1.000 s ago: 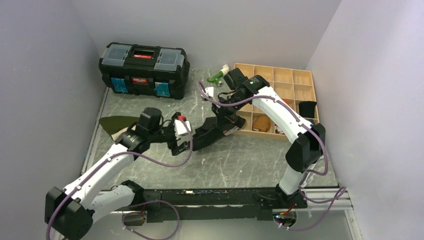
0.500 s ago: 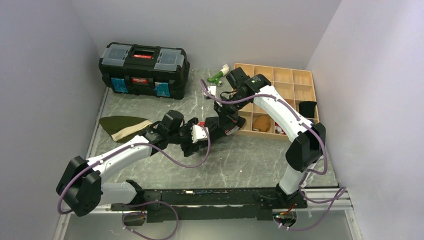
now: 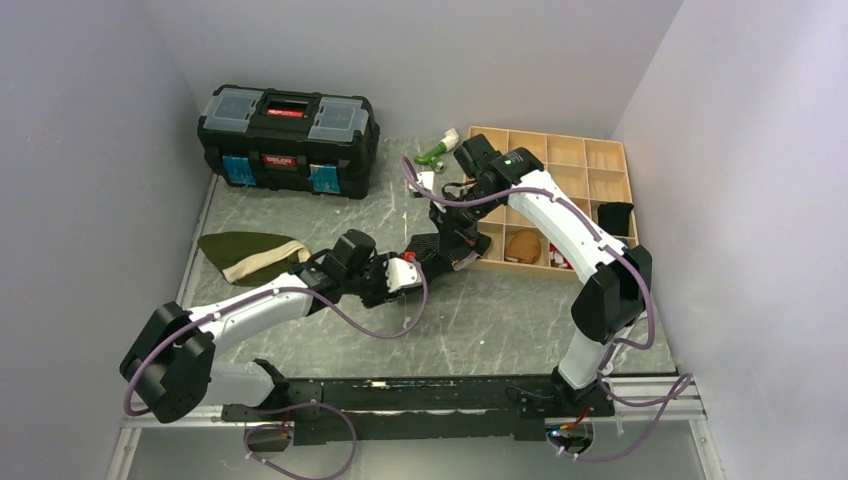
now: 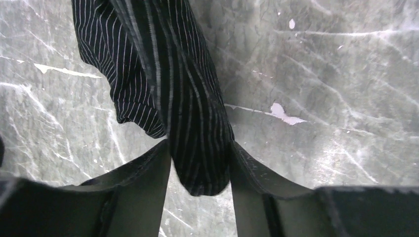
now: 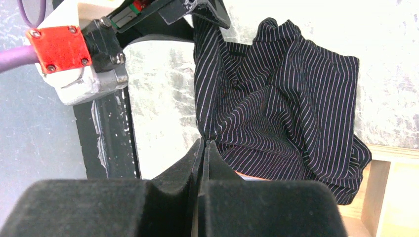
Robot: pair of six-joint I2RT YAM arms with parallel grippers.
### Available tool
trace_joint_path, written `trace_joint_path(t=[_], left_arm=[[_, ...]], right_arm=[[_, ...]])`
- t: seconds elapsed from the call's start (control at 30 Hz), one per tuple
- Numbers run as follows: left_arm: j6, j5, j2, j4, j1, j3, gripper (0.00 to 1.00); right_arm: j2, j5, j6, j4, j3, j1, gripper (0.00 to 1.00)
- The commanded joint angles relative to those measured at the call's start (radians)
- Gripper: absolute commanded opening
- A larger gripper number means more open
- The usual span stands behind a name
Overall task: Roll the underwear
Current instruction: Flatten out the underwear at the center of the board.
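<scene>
- Overhead, I see the left gripper and the right gripper meeting near the middle of the table, just off the near-left corner of the wooden tray; the underwear is a dark bunch between them; from this height I cannot tell whether it touches the marble; a black toolbox stands at the far left, and an olive garment lies beside the left arm.
- From the left wrist, I see the left gripper closing on a thick bunched fold of the underwear; one finger stands on each side of the fold, and the jaws are still partly open; the rest of the striped knit runs up and out of the top edge, over grey marble.
- From the right wrist, I see the right gripper with its fingers pressed almost flat together, pinching a thin edge of the underwear; the cloth spreads crumpled to the right, its lower corner reaching the wooden tray; at the top, the left gripper is closing on the other end.
</scene>
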State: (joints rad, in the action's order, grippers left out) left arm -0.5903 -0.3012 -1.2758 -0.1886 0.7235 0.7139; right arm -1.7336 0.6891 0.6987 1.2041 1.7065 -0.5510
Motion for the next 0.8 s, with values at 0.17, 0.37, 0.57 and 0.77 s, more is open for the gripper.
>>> trace_joint_path(t=[0.17,0.37,0.57,0.77], left_arm=[[-0.017,0.019,-0.017,-0.089,0.006,0.082,0.09],[-0.025,0.064,0.035,-0.235,0.002,0.163,0.00],[-0.027,0.105,0.150,-0.381,0.001,0.296,0.00],[-0.087,0.134,0.235,-0.591,0.000,0.443,0.00]], right_arm=[[0.026,0.009,0.008,0.016,0.014,0.005,0.00],[0.043,-0.035,0.022,0.054,0.081,0.003,0.00],[0.076,-0.093,0.020,0.118,0.215,-0.035,0.00],[0.132,-0.112,0.020,0.158,0.271,-0.102,0.00]])
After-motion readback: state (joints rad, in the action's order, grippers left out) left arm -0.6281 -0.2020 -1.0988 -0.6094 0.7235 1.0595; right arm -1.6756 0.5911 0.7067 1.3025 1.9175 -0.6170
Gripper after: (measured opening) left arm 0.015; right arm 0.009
